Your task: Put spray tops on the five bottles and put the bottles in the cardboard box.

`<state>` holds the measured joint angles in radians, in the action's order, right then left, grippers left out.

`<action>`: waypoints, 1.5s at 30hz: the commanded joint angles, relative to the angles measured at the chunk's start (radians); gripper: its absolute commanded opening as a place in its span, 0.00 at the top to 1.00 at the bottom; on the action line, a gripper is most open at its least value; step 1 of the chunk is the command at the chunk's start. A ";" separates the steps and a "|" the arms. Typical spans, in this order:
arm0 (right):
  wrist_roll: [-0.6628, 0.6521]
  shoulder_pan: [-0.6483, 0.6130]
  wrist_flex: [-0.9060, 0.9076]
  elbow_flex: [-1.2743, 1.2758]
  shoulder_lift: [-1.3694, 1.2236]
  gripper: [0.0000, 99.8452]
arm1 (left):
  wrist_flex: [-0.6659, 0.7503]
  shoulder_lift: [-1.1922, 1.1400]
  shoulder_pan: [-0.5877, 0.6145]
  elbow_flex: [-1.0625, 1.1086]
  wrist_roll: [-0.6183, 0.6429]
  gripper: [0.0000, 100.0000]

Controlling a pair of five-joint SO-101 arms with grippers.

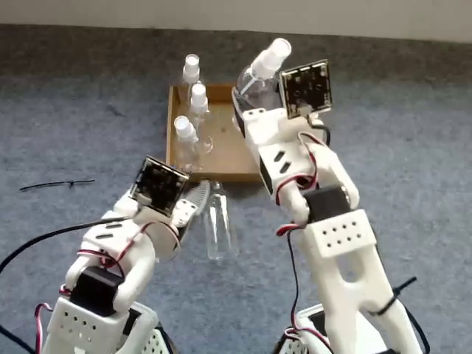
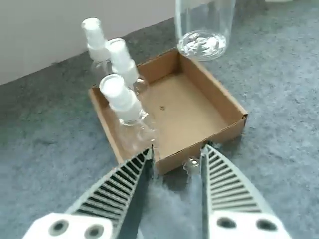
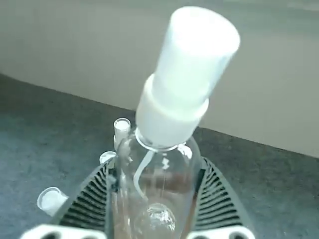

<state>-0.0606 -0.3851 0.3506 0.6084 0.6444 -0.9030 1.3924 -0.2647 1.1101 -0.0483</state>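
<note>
Right gripper (image 3: 157,172): clamped on the body of the held bottle (image 3: 159,199), spray top (image 3: 187,79) fitted. Raised and tilted above the far right part of the cardboard box (image 1: 221,175), clear of its walls.

Left gripper (image 2: 177,154): parted to a moderate gap, holding nothing, well above the bench (image 1: 413,147) just in front of the box's near wall. Positioned by the open neck of the uncapped bottle (image 1: 218,221), which lies on its side outside the box.

Step in hand, as judged: boxing of a capped bottle, with one bottle left to cap.

Next move, as judged:
- Bring the held bottle upright over the bare right side of the box floor.
- Keep clear of the near capped bottle (image 2: 122,104) and the middle capped bottle (image 2: 122,59) along the left wall.
- Lower until the base rests, then release.
- Close the left gripper on the uncapped bottle only once squarely astride it.

Hidden or unclear:
- Far capped bottle (image 2: 94,37): inside the back corner or just behind it, cannot tell.
- Uncapped bottle's neck partly covered by the left gripper in the high view; merely above, not astride.
- Held bottle cut off at the edge of the left wrist view.
</note>
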 commanded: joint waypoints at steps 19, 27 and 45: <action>-0.017 0.027 -0.437 -0.263 -0.657 1.00 | 0.020 0.012 0.690 -0.061 0.002 0.86; -0.018 0.028 -0.444 -0.395 -0.843 1.00 | 0.020 0.010 0.685 -0.059 0.002 0.86; -0.018 0.070 -0.446 -0.585 -1.064 1.00 | 0.020 0.005 0.682 -0.059 0.002 0.86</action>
<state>-0.0667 -0.3268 -0.0683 0.1020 -0.4312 -0.9106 1.3909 0.4120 1.0825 -0.0483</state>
